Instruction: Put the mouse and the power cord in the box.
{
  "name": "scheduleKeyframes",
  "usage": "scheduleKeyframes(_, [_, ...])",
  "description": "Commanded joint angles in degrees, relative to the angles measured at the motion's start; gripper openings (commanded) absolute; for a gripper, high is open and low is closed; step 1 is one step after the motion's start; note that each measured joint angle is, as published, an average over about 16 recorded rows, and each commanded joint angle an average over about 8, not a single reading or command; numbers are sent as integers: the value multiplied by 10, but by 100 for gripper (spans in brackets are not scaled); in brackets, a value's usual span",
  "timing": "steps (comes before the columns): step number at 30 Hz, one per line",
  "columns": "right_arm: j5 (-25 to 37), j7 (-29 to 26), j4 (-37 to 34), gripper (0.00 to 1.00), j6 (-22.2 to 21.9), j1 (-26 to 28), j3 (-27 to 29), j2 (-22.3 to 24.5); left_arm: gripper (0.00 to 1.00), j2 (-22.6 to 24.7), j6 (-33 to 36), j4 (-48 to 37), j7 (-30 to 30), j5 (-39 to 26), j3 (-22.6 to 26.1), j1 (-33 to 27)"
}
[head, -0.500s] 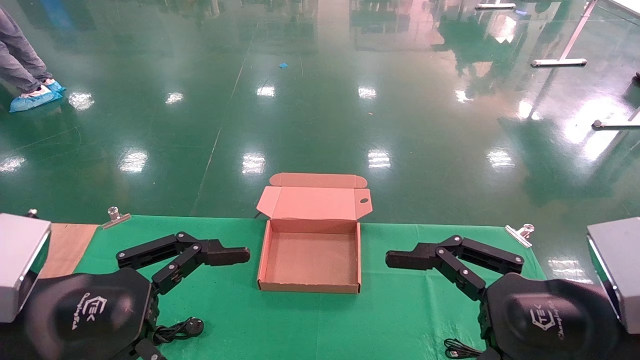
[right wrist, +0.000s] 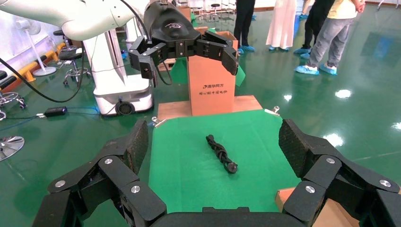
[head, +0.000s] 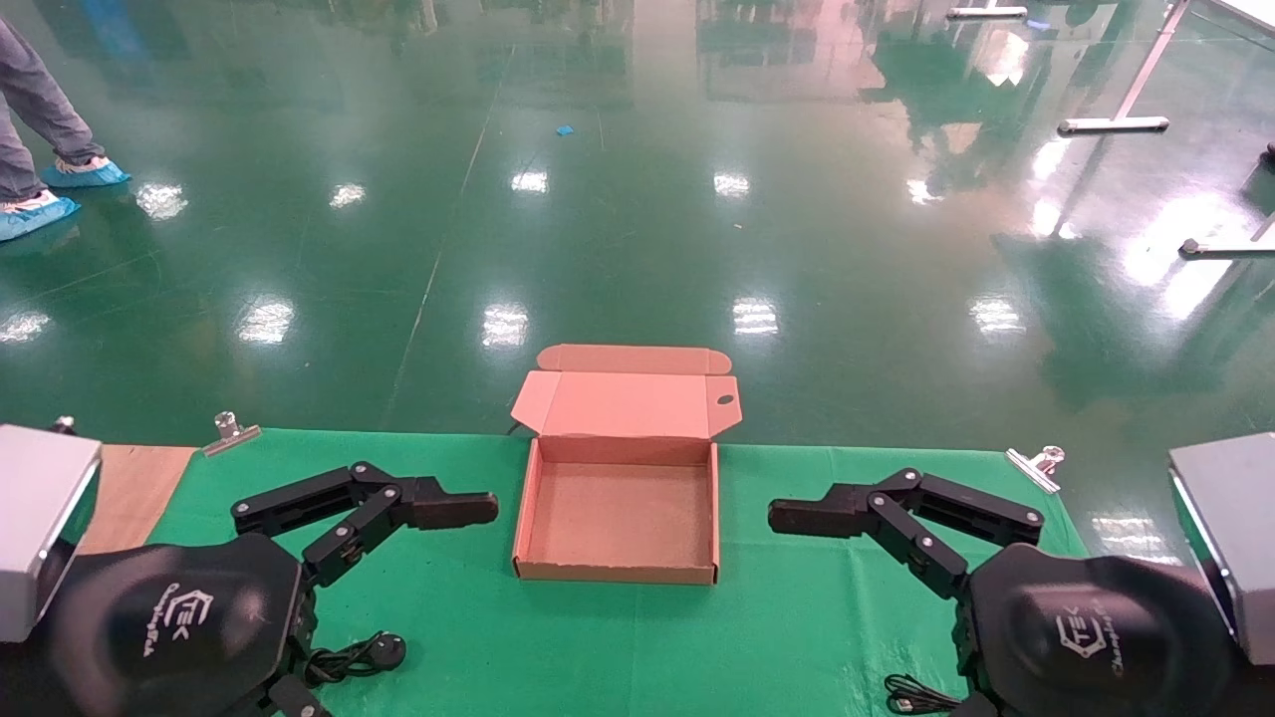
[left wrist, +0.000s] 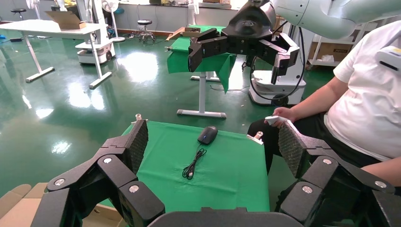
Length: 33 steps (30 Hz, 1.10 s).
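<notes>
The box [head: 618,573] lies open and empty at the middle of the green cloth, its lid [head: 626,403] folded back. Its edge also shows in the wrist views [left wrist: 19,208] [right wrist: 288,196]. The power cord [head: 364,654] [right wrist: 221,153] lies in a twisted bundle near the front left, beside my left arm. The mouse [left wrist: 207,135] sits on the right side with its thin cable [left wrist: 194,163] [head: 911,694]; my right arm hides the mouse in the head view. My left gripper [head: 398,607] [left wrist: 213,144] and right gripper [head: 877,612] [right wrist: 216,142] hover open and empty on either side of the box.
Metal clips [head: 231,431] [head: 1036,464] pin the cloth's far corners. Bare wood [head: 129,488] shows at the left end. A seated person [left wrist: 359,94] is beyond the right end. A tall carton [right wrist: 211,80] stands past the left end. Shiny green floor lies behind the table.
Neither arm nor any object on the table has moved. The person's feet at the far left of the floor have shifted.
</notes>
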<state>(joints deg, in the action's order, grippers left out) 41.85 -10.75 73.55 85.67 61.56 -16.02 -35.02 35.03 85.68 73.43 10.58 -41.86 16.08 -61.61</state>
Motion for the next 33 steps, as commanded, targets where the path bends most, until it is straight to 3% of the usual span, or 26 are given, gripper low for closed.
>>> scheduleKeyframes(1, [0, 0, 0, 100, 0, 0, 0, 0, 100, 0, 0, 0, 0, 0, 0, 0])
scheduleKeyframes(25, [4, 2, 0, 100, -1, 1, -2, -1, 100, 0, 1, 0, 0, -1, 0, 0])
scheduleKeyframes(33, [87, 27, 15, 100, 12, 21, -23, 20, 100, -5, 27, -2, -12, -67, 31, -21])
